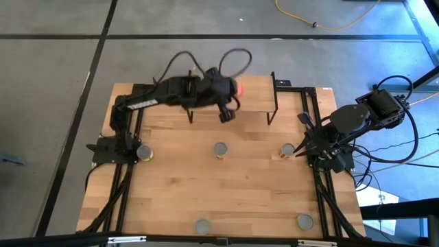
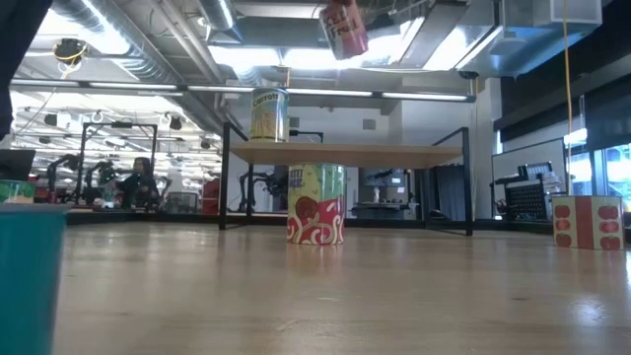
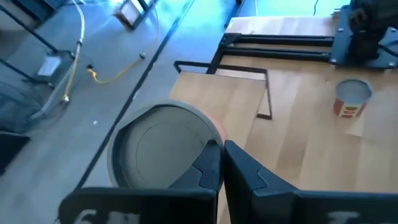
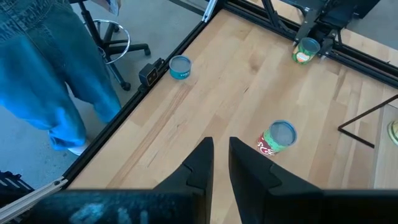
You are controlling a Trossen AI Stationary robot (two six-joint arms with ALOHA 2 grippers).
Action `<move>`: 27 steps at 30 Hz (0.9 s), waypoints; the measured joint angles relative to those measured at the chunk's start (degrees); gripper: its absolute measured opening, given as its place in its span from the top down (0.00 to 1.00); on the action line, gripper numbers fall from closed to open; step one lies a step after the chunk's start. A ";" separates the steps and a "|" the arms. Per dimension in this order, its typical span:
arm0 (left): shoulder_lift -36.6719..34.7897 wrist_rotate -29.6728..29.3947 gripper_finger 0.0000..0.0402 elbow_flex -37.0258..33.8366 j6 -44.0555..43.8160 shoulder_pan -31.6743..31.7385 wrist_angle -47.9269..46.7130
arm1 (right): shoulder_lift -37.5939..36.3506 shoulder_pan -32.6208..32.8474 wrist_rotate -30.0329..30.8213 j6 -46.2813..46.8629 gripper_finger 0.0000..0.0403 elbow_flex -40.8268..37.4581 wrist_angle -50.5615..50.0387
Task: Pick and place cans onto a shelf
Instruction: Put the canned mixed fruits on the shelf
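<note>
Early days: 1 can point(image 2: 268, 114) sits on the shelf point(image 2: 345, 153), and the left gripper point(image 1: 226, 115) clamps a red can point(image 2: 343, 28) above it. 5 remain on the table point(image 1: 254, 185). Right gripper point(image 4: 221, 163) parked, empty, fingers barely apart.

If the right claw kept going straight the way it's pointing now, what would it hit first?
Probably the bare table. The right claw grips nothing, and the green and red can sits just to one side of its line, though depth is hard to judge.

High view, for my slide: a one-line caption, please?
Left pincer carries a red can over the shelf; five cans wait on the table.
</note>
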 joint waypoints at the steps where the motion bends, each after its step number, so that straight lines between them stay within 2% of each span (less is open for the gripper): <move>1: 0.00 1.48 1.00 0.04 0.04 1.53 0.03 | 0.00 0.00 0.02 0.01 0.87 0.00 0.00; 9: 0.51 12.04 1.00 0.12 3.82 11.89 0.52 | 0.00 -0.02 0.06 0.00 0.87 0.00 0.09; 12: 1.34 15.18 1.00 0.01 4.77 15.06 0.33 | 0.02 -0.07 2.40 0.05 0.87 0.00 0.66; 17: 4.51 17.11 1.00 0.06 7.29 17.59 -0.27 | 0.00 -0.07 6.74 0.15 0.87 0.02 0.66; 22: 8.16 17.16 1.00 -0.01 8.10 18.33 -0.03 | 0.02 -0.07 7.89 1.11 0.87 0.02 0.90; 27: 10.38 15.46 1.00 0.01 8.94 18.34 -4.71 | 0.02 -0.07 8.04 2.12 0.87 0.02 0.92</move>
